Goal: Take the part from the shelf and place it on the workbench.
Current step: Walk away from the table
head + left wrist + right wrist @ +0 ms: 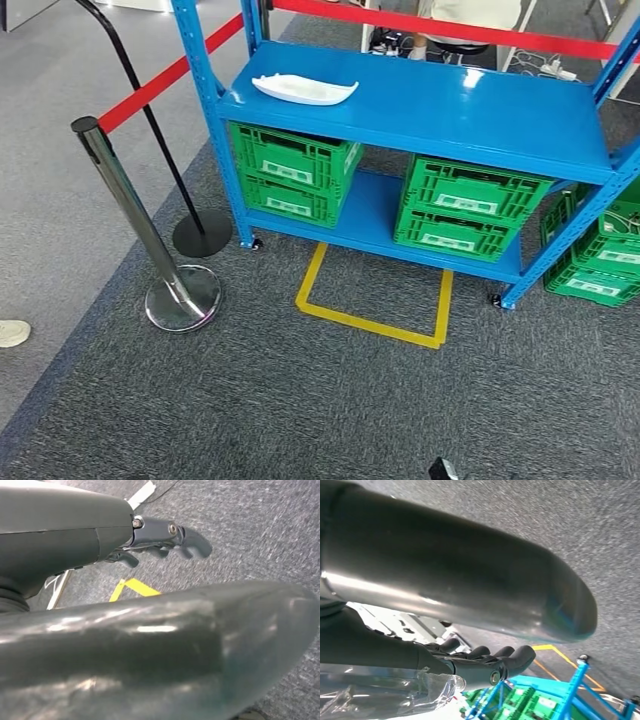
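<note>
Left wrist view: left hand (158, 542) hangs over grey carpet (256, 535), smooth grey thumb huge and blurred in front, dark jointed fingers (188, 537) loosely apart and a bit curled, gripping nothing, touching nothing; yellow tape (132, 587) on the floor beyond. Right wrist view: right hand (486, 662) same build, glossy rounded thumb across the frame, dark fingers (520, 657) lying side by side, slightly bent, empty; crinkly clear plastic film (388, 690) just beside the wrist, whether touching cannot tell. Head view: part (305, 89), white, flat, long and pointed at both ends like a shallow leaf-shaped shell, lies on the top board of the blue metal shelf (468, 110), toward its left end, well apart from both hands. Green ribbed plastic crates (294, 170) sit on the lower board, more green crates at right beside the shelf. Yellow tape outline (373, 322) on speckled grey carpet in front of the shelf. Chrome stanchion post (124, 195) with round base at left, red belt (162, 82) running from it.
</note>
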You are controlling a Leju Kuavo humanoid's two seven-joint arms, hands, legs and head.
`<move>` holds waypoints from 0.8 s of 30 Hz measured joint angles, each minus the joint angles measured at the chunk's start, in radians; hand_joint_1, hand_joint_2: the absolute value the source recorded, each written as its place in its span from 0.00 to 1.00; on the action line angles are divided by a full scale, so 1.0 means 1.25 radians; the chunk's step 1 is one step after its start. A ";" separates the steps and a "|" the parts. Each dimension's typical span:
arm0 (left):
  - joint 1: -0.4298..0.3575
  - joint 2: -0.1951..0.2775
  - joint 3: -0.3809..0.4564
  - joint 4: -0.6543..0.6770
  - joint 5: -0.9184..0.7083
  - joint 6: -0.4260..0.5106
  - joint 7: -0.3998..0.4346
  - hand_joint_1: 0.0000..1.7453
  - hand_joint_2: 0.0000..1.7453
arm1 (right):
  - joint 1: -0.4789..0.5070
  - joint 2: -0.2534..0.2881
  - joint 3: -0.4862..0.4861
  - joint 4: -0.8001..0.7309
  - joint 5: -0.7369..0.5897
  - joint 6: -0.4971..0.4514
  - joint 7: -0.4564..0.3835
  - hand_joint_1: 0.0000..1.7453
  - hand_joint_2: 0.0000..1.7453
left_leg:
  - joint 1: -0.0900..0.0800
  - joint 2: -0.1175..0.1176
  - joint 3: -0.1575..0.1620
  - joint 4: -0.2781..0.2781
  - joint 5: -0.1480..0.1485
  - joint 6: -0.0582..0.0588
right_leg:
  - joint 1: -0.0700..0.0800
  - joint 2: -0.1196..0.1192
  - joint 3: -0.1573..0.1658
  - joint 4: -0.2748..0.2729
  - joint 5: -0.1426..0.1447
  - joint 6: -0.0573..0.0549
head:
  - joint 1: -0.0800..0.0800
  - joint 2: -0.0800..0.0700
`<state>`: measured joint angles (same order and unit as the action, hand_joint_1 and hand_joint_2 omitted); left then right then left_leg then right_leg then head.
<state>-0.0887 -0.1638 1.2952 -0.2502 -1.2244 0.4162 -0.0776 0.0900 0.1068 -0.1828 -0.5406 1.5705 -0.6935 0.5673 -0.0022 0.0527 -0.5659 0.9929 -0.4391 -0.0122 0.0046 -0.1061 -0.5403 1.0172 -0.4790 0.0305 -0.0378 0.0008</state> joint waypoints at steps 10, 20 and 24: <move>-0.001 -0.002 -0.003 -0.001 -0.020 0.027 0.025 0.00 0.00 | -0.005 0.000 -0.123 0.023 0.000 -0.001 0.024 0.00 0.00 | 0.007 -0.059 0.000 -0.004 0.009 0.019 | -0.009 0.083 -0.065 0.134 -0.041 0.020 | 0.015 0.000; 0.002 -0.002 -0.031 -0.003 -0.091 0.123 0.098 0.00 0.00 | -0.016 0.006 -0.193 0.046 0.000 -0.001 0.089 0.00 0.00 | 0.003 -0.067 -0.005 -0.006 0.018 0.032 | -0.009 0.097 -0.008 0.001 0.006 0.004 | 0.016 0.000; 0.002 -0.005 -0.038 -0.004 -0.094 0.139 0.107 0.00 0.00 | -0.015 0.012 -0.199 0.048 0.001 -0.001 0.095 0.00 0.00 | 0.007 -0.067 -0.005 -0.013 0.022 0.000 | -0.005 0.097 -0.011 0.002 0.007 -0.003 | 0.016 0.000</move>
<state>-0.0857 -0.1701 1.2476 -0.2547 -1.3415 0.5900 0.0558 0.0709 0.1219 -0.4311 -0.4807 1.5712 -0.6947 0.6857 0.0061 -0.0307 -0.5721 0.9764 -0.4115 -0.0116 -0.0022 0.0149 -0.5547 1.0202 -0.4699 0.0272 -0.0178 0.0008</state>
